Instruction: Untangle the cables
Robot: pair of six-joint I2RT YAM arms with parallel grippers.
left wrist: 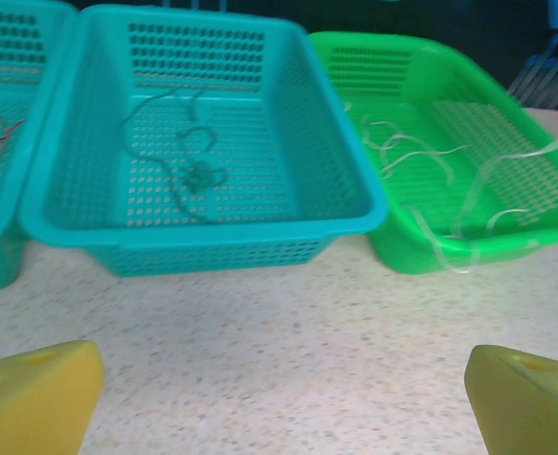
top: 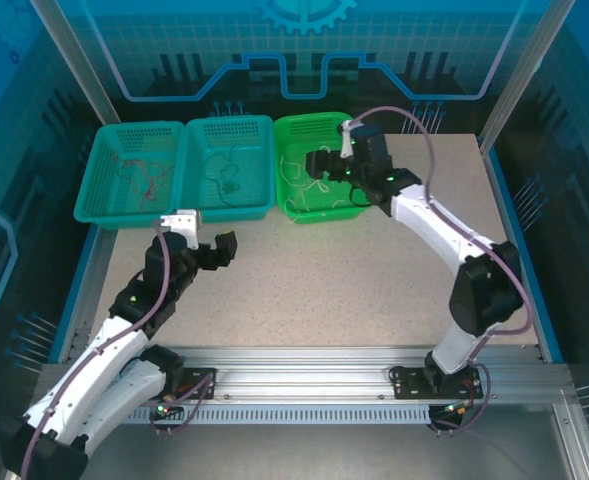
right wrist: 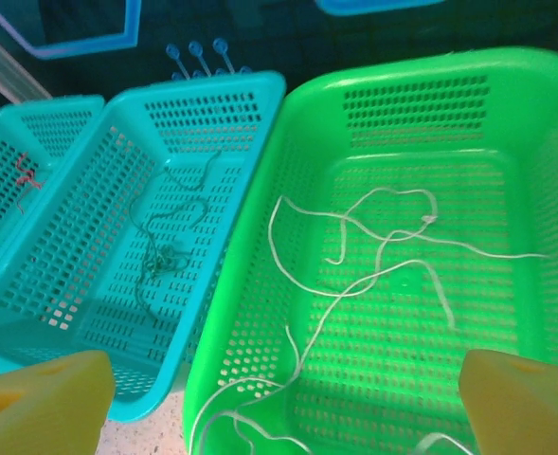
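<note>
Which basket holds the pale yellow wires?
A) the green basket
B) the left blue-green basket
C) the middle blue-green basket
A: the pale yellow wires lie spread loosely over the floor of the green basket, the one farthest to the right in the row.

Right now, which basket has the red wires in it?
The leftmost teal basket holds the red wires. The middle teal basket has dark green wires, and the green basket pale wires.
</note>
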